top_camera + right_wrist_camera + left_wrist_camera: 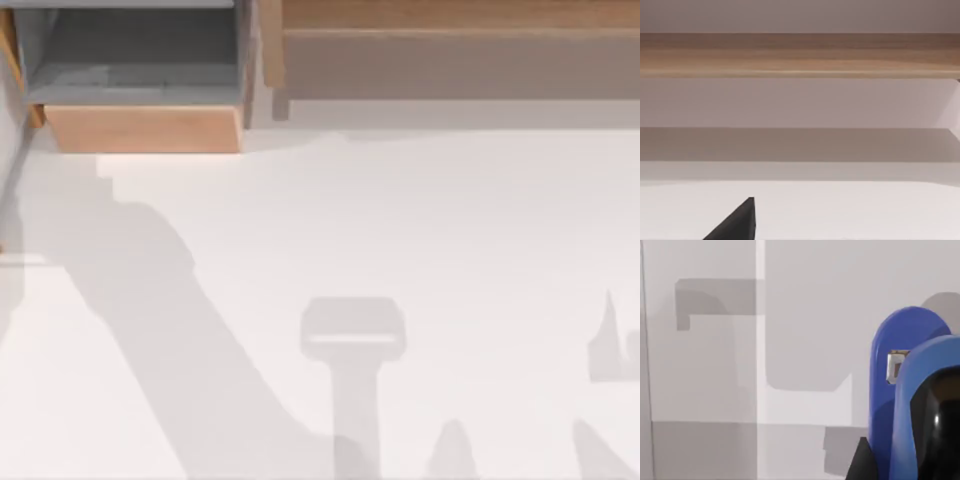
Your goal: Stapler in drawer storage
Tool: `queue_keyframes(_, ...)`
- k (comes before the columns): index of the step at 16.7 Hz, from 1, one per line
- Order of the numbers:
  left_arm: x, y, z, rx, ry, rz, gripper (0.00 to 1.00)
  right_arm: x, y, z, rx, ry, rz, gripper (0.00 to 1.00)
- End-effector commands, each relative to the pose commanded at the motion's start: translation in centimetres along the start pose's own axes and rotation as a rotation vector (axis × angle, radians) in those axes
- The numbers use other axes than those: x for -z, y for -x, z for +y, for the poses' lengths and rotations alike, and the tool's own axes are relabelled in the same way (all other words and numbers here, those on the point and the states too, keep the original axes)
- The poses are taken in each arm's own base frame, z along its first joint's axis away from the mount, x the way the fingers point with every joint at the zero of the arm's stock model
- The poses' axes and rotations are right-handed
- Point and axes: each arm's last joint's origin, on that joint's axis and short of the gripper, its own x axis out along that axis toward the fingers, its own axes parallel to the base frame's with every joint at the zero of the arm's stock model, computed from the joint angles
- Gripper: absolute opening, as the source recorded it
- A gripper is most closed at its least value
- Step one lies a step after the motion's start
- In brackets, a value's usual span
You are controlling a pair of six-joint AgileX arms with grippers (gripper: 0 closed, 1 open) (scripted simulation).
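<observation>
From above, the drawer (140, 95) stands pulled open at the table's far left corner, a boxy shape with smooth grey inner walls and floor and a flat, light tan wooden front panel whose lower edge meets the white table (400, 220). Just right of the drawer runs a long wooden unit (450, 55) with a brownish-grey face and a paler wood lip along its top. In front of the drawer the matte tabletop lies open and wide, crossed by soft grey shadows of the arms. In the left wrist view the stapler (905, 390) sits close against the camera, a glossy blue body with a rounded end, a small white mark on its side and a black rounded piece beside it; a dark finger tip (862, 462) of the left gripper touches its lower edge, though I cannot tell whether the fingers pinch it. In the right wrist view the wooden unit's grained top rail spans the width, a pale panel beneath it, and one black finger tip (737, 222) of the right gripper hangs over the bare table; its spread I cannot tell
</observation>
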Motion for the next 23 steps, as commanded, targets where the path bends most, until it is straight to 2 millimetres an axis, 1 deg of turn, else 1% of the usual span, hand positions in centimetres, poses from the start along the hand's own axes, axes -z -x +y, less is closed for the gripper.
queue_keyframes(1, 0.5, -0.8, 0.2, 0.026, -0.002, 0.024, 0.00, 0.0, 0.0, 0.0, 0.000, 0.000, 0.000, 1.00)
queue_keyframes(2, 0.8, -1.1, 0.3, 0.039, -0.003, 0.038, 0.00, 0.0, 0.0, 0.0, 0.000, 0.000, 0.000, 1.00)
queue_keyframes(8, 0.6, -1.0, 0.1, 0.034, -0.009, 0.033, 0.00, 0.0, 0.0, 0.0, 0.000, 0.000, 0.000, 1.00)
queue_keyframes(9, 0.3, -0.5, 0.0, 0.021, -0.017, 0.011, 0.00, 0.0, 0.0, 0.0, 0.000, 0.000, 0.000, 1.00)
queue_keyframes(10, -0.3, 0.5, -0.1, -0.001, -0.030, -0.030, 0.00, 0.0, 0.0, 0.0, 0.000, 0.000, 0.000, 1.00)
queue_keyframes(11, -0.9, 2.1, -0.1, -0.033, -0.044, -0.084, 0.00, 0.0, 0.0, 0.0, 0.000, 0.000, 0.000, 1.00)
queue_keyframes(13, -1.6, 6.5, 0.1, -0.109, -0.062, -0.206, 0.00, 0.0, 0.0, 0.0, 0.000, 0.000, 0.000, 1.00)
queue_keyframes(15, -1.6, 10.8, 0.8, -0.182, -0.060, -0.312, 0.00, 0.0, 0.0, 0.0, 0.000, 0.000, 0.000, 1.00)
queue_keyframes(16, -1.4, 12.4, 1.1, -0.211, -0.055, -0.349, 0.00, 0.0, 0.0, 0.0, 0.000, 0.000, 0.000, 1.00)
queue_keyframes(17, -1.3, 13.4, 1.4, -0.228, -0.051, -0.374, 0.00, 0.0, 0.0, 0.0, 0.000, 0.000, 0.000, 1.00)
queue_keyframes(18, -1.2, 13.9, 1.5, -0.236, -0.050, -0.387, 0.00, 0.0, 0.0, 0.0, 0.000, 0.000, 0.000, 1.00)
queue_keyframes(19, -1.2, 13.8, 1.5, -0.231, -0.053, -0.386, 0.00, 0.0, 0.0, 0.0, 0.000, 0.000, 0.000, 1.00)
queue_keyframes(20, -1.3, 13.0, 1.4, -0.215, -0.056, -0.370, 0.00, 0.0, 0.0, 0.0, 0.000, 0.000, 0.000, 1.00)
queue_keyframes(21, -1.4, 11.6, 1.2, -0.188, -0.059, -0.340, 0.00, 0.0, 0.0, 0.0, 0.000, 0.000, 0.000, 1.00)
queue_keyframes(22, -1.5, 9.7, 1.0, -0.151, -0.060, -0.296, 0.00, 0.0, 0.0, 0.0, 0.000, 0.000, 0.000, 1.00)
queue_keyframes(23, -1.4, 7.4, 0.7, -0.109, -0.058, -0.240, 0.00, 0.0, 0.0, 0.0, 0.000, 0.000, 0.000, 1.00)
